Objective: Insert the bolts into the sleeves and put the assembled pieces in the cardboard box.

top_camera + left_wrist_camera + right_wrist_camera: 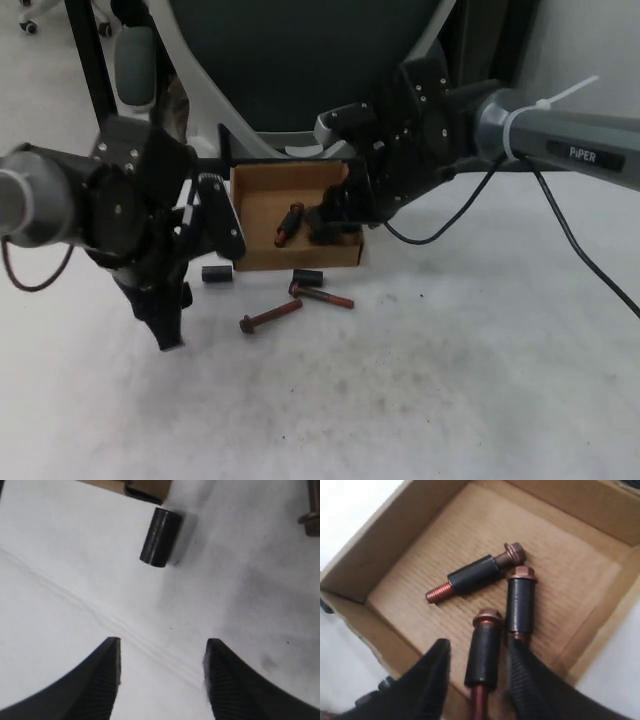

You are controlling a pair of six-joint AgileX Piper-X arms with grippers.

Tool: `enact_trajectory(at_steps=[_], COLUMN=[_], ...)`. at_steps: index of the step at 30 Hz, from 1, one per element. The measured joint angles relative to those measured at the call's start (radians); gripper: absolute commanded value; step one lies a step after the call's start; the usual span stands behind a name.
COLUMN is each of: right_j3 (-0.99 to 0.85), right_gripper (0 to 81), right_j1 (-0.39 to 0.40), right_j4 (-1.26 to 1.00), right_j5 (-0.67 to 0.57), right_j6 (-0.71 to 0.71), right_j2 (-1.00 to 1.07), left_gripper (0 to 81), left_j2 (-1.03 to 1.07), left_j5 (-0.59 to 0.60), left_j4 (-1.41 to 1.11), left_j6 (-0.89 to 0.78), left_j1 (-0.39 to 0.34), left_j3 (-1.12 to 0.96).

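Left gripper (162, 677), wide and empty, hangs at the high view's left; a loose sleeve (161, 536) lies just ahead, long axis nearly along its reach. Right gripper (477, 680), loosely parted, straddles an assembled piece (483, 652) inside the cardboard box (385, 545).

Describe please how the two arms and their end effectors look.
The left arm and right arm are grey tubes with black, blocky wrist housings. The right bears a white cable tie, a white-lettered label and a trailing black cable. The left end effector has black, ribbed fingers.
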Motion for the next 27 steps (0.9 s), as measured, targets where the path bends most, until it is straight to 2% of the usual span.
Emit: enact_trajectory(at_steps=[4, 11, 16, 27], right_j3=[0.0, -0.005, -0.005, 0.042], right_gripper=[38.2, 38.1, 38.1, 38.1], right_j1=[0.0, -0.005, -0.004, -0.004], right_j4=[0.03, 0.082, 0.13, 0.202], right_j5=[-0.017, -0.076, -0.121, -0.16], right_j6=[-0.032, -0.107, -0.139, -0.208], right_j2=[0.0, 0.0, 0.0, -0.096], left_gripper=[48.9, 48.9, 45.2, 45.2], left_j2=[0.045, 0.09, 0.114, 0.17], left_j5=[-0.014, -0.018, -0.016, 0.103], left_j4=[0.002, 0.058, 0.106, 0.218], left_j6=[0.031, 0.088, 0.106, 0.194], left_j1=[0.0, 0.0, 0.0, -0.017], left_j3=[-0.049, -0.197, -0.259, -0.333])
